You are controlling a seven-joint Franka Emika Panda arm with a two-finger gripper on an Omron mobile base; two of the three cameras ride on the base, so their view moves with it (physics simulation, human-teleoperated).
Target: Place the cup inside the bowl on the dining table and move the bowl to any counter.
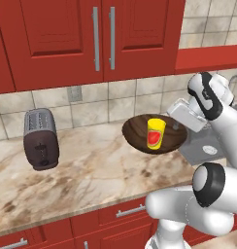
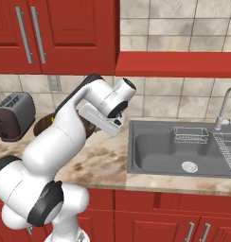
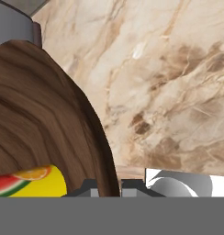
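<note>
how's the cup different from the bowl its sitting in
The cup is bright yellow with a red mark; the bowl is dark brown wood grain. The cup is narrow and stands upright; the bowl is wide and shallow, several times broader. The pincer is shut on the bowl's rim, not on the cup. Both are round and are above the counter.

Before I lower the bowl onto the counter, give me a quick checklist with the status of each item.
1. Cup inside the bowl, upright: ok.
2. Gripper shut on the bowl's rim: ok, a finger sits on each side of the rim in the hand view.
3. Bowl over the counter, not the sink: ok, though near the sink's edge.
4. Landing spot free of the toaster: ok, it stands well to the left.
5. Bowl already resting on the marble: not yet.
</note>
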